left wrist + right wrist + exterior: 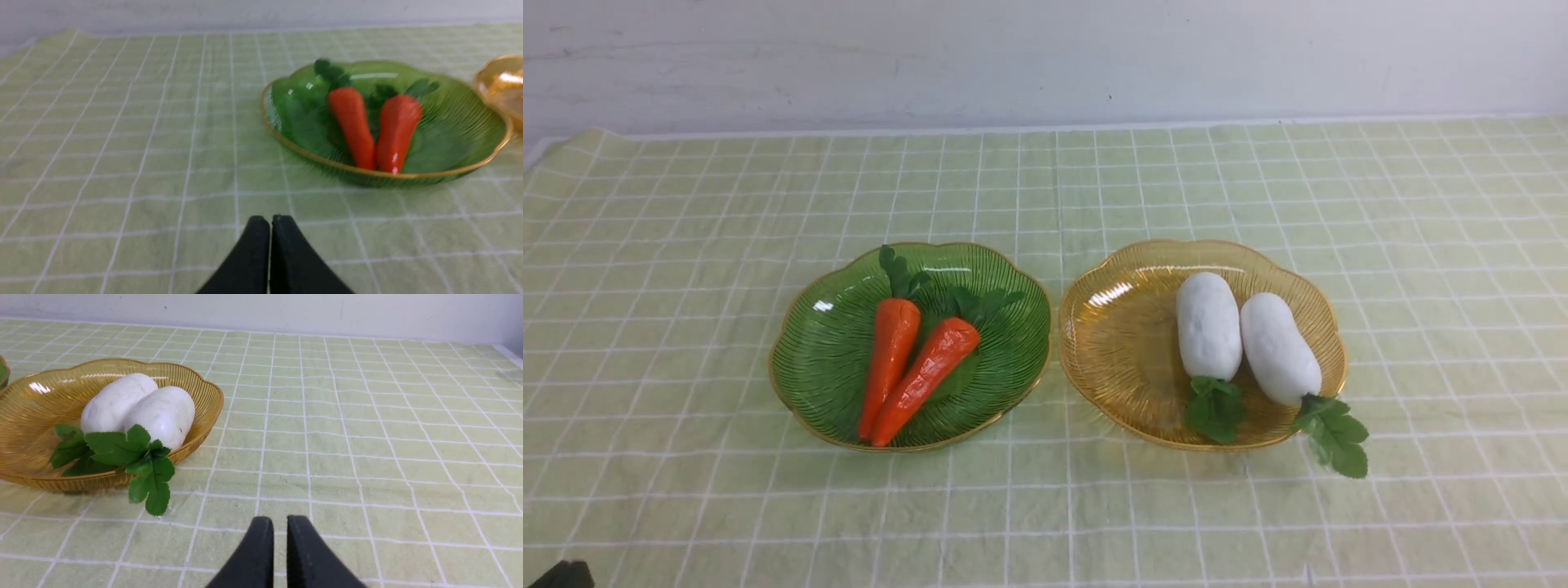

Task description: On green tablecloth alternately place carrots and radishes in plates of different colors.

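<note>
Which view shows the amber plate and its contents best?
The front view: the whole amber plate shows from above, with both radishes lying side by side in it. The right wrist view shows most of it from low down, one edge cropped. The left wrist view catches only a blurred sliver of its rim.

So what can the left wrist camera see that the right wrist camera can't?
Only the left wrist view shows the two carrots lying in the green plate, and the left gripper with its jaws shut.

Only the right wrist view shows the two radishes, one's leaves hanging over the rim, and the right gripper, nearly closed.

Both show the green tablecloth, the wall behind it and some of the amber plate.
</note>
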